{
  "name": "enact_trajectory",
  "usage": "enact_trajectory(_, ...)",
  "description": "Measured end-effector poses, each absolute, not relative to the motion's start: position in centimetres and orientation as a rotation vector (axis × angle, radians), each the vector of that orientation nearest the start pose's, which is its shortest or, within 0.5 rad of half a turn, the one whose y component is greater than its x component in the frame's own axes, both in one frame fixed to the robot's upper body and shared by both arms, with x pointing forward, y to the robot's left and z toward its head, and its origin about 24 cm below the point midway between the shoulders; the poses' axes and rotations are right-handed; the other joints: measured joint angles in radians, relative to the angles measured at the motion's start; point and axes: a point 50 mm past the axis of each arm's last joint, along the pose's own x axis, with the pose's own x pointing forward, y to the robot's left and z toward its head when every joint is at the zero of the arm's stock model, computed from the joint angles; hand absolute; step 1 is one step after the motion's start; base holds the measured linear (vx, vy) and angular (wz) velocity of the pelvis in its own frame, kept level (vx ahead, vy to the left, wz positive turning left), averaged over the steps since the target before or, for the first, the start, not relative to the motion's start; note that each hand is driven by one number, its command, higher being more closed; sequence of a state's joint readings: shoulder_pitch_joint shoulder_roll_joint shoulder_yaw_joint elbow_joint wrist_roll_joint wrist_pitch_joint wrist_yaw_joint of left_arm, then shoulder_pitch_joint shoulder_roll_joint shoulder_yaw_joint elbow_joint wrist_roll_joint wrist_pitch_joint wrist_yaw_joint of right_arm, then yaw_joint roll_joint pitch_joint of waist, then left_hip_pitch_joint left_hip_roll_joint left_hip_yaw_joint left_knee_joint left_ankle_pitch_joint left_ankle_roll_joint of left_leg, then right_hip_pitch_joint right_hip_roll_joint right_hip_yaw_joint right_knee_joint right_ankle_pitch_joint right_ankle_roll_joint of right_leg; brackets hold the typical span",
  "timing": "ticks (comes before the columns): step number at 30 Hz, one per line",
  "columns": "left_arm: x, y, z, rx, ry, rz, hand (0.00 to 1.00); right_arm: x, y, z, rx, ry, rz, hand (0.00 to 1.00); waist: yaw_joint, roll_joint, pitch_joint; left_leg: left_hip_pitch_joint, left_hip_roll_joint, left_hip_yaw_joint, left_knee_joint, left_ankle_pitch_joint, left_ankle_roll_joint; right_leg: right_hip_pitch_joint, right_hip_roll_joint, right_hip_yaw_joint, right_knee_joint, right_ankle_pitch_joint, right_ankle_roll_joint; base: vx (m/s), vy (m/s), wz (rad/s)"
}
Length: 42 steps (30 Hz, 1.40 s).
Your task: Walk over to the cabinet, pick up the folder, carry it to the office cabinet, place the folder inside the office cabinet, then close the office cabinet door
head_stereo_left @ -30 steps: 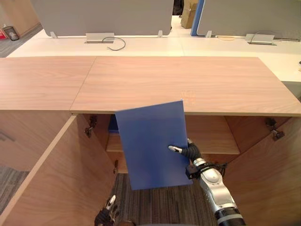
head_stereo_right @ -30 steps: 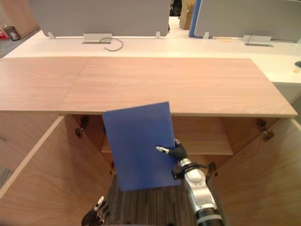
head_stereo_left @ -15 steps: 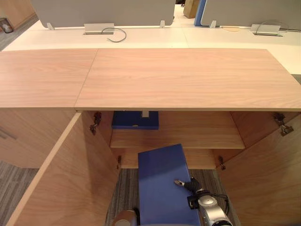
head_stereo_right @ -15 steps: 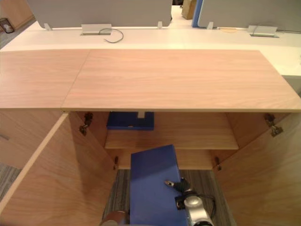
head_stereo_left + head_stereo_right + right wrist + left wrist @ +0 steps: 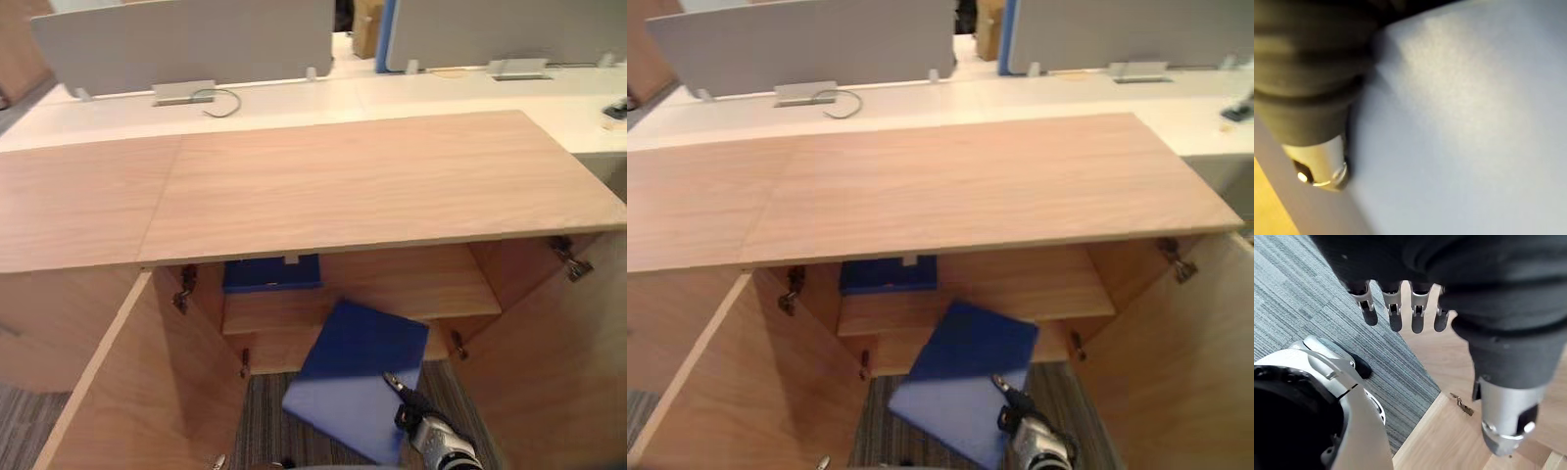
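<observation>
**Blue folder held by its right edge at the mouth of the open cabinet**

Blue and flat, the folder (image 5: 355,377) hangs tilted over the carpet (image 5: 1303,298) between the two swung-out doors of the office cabinet (image 5: 392,196). Its far edge is up against the front of the shelf (image 5: 392,294); I cannot tell if they touch. The right hand (image 5: 409,413) pinches the folder's right edge about midway along, thumb on top and fingers hidden beneath.

It looks light, thin and stiff enough to keep its plane, but the smooth cover probably slides easily. A grip on one edge lets it swivel, so a second hold on the left edge would steady it.

The left hand (image 5: 1395,316) hangs low by the left door, fingers straight and holding nothing. A second blue item (image 5: 271,273) sits at the back on the shelf.
</observation>
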State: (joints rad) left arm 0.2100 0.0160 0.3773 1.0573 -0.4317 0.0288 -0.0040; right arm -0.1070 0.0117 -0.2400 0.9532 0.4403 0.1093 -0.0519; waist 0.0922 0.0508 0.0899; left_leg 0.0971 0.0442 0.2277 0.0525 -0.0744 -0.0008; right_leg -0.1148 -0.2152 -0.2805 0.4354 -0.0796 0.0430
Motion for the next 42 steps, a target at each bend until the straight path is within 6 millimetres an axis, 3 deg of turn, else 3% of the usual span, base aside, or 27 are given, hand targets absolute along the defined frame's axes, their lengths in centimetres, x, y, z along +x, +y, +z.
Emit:
enact_trajectory(2,2.9,20.3,-17.1,-0.546,1.157,0.678,0.00,18.4,-15.9,-13.0,0.682,0.866,-0.426,1.00,-0.007,-0.001,0.001,0.009,-0.006,0.013,0.014,-0.014,0.004,-0.004,-0.089,-0.116,0.051,-0.013,-0.015,-0.07,0.061,-0.22)
enact_trajectory(4,3.0,20.4,-17.1,-0.531,1.156,0.672,0.00,19.6,-15.2,-12.1,0.808,0.785,-0.445,1.00,-0.003,-0.007,0.004,-0.005,-0.001,0.024,0.065,-0.044,-0.004,-0.001,-0.125,-0.150,0.001,-0.008,-0.014,-0.03,-0.033,-0.26)
enact_trajectory(5,3.0,20.7,-17.0,-0.520,1.153,0.672,0.00,20.5,-15.2,-11.5,0.858,0.738,-0.447,1.00,0.001,-0.022,0.005,-0.029,-0.002,0.036,0.118,-0.074,-0.013,0.006,-0.136,-0.156,-0.065,0.032,-0.008,0.00,-0.119,-0.34)
enact_trajectory(6,3.0,21.0,-17.0,-0.506,1.152,0.667,0.00,21.0,-15.2,-11.2,0.882,0.717,-0.451,1.00,0.002,-0.034,0.010,-0.038,-0.004,0.038,0.145,-0.091,-0.021,0.016,-0.136,-0.156,-0.099,0.072,-0.002,-0.01,-0.188,-0.33)
enact_trajectory(7,2.9,21.3,-16.9,-0.487,1.159,0.662,0.00,21.5,-15.8,-10.9,0.908,0.683,-0.469,1.00,0.003,-0.036,0.019,-0.058,0.004,0.038,0.204,-0.126,-0.034,0.042,-0.131,-0.172,-0.139,0.046,0.059,0.00,-0.202,-0.10)
enact_trajectory(8,2.6,20.8,-17.0,-0.498,1.167,0.660,0.00,21.6,-16.8,-10.7,0.922,0.656,-0.496,1.00,-0.001,-0.020,0.019,-0.087,0.032,0.024,0.253,-0.148,-0.043,0.047,-0.113,-0.189,-0.142,0.040,0.064,0.01,-0.188,0.02)
enact_trajectory(12,2.4,20.6,-17.1,-0.501,1.179,0.658,0.00,21.9,-19.8,-10.2,0.955,0.572,-0.577,1.00,-0.013,0.006,0.030,-0.127,0.081,-0.024,0.339,-0.185,-0.076,0.050,-0.086,-0.236,-0.093,-0.010,0.059,0.03,-0.119,0.26)
enact_trajectory(15,2.4,20.7,-17.1,-0.498,1.183,0.664,0.00,22.8,-20.9,-9.0,0.939,0.510,-0.568,1.00,-0.021,0.005,0.046,-0.157,0.090,-0.057,0.387,-0.207,-0.082,0.033,-0.101,-0.258,-0.023,-0.058,0.061,0.02,-0.057,0.24)
enact_trajectory(19,2.6,20.6,-17.1,-0.488,1.184,0.644,0.00,26.3,-21.4,-6.3,0.925,0.425,-0.522,1.00,-0.028,0.015,0.086,-0.192,0.070,-0.099,0.447,-0.228,-0.072,0.022,-0.151,-0.274,0.077,-0.107,0.070,0.01,-0.004,0.29)
enact_trajectory(22,3.2,20.5,-17.0,-0.475,1.168,0.624,0.00,30.8,-21.9,-1.8,0.919,0.293,-0.455,1.00,-0.034,0.024,0.118,-0.263,0.041,-0.134,0.508,-0.243,-0.061,-0.034,-0.208,-0.293,0.153,-0.141,0.078,-0.08,0.036,0.37)
enact_trajectory(24,3.3,20.2,-17.1,-0.482,1.167,0.621,0.00,34.7,-22.4,3.0,0.943,0.175,-0.409,1.00,-0.029,0.044,0.160,-0.308,0.025,-0.147,0.550,-0.247,-0.058,-0.061,-0.241,-0.294,0.205,-0.155,0.078,-0.08,0.026,0.23)
enact_trajectory(28,3.2,19.6,-17.1,-0.492,1.167,0.620,0.00,38.0,-24.5,9.4,1.050,0.018,-0.435,1.00,-0.008,0.078,0.196,-0.345,-0.007,-0.168,0.568,-0.246,-0.054,-0.092,-0.294,-0.304,0.262,-0.175,0.079,-0.07,0.012,0.25)
enact_trajectory(29,3.0,19.5,-17.1,-0.491,1.170,0.625,0.00,38.5,-25.0,11.0,1.105,-0.028,-0.441,1.00,0.001,0.084,0.199,-0.359,-0.016,-0.170,0.567,-0.242,-0.051,-0.107,-0.311,-0.305,0.276,-0.180,0.078,-0.05,0.004,0.16)
enact_trajectory(33,3.0,18.8,-17.2,-0.479,1.171,0.619,0.00,38.8,-27.4,14.4,1.180,-0.123,-0.491,1.00,0.018,0.110,0.215,-0.396,-0.052,-0.184,0.564,-0.229,-0.043,-0.139,-0.364,-0.323,0.320,-0.191,0.081,-0.01,0.000,0.27)
enact_trajectory(36,3.6,18.4,-16.9,-0.472,1.131,0.600,0.00,38.8,-28.8,16.8,1.291,-0.210,-0.521,1.00,0.020,0.149,0.236,-0.419,-0.085,-0.191,0.564,-0.221,-0.038,-0.157,-0.422,-0.358,0.373,-0.198,0.074,0.02,0.014,0.27)
enact_trajectory(42,5.3,18.3,-16.3,-0.440,1.056,0.557,0.00,39.0,-29.9,21.5,1.382,-0.335,-0.515,1.00,0.023,0.191,0.273,-0.459,-0.133,-0.216,0.565,-0.203,-0.039,-0.182,-0.505,-0.393,0.453,-0.213,0.062,0.02,-0.011,0.31)
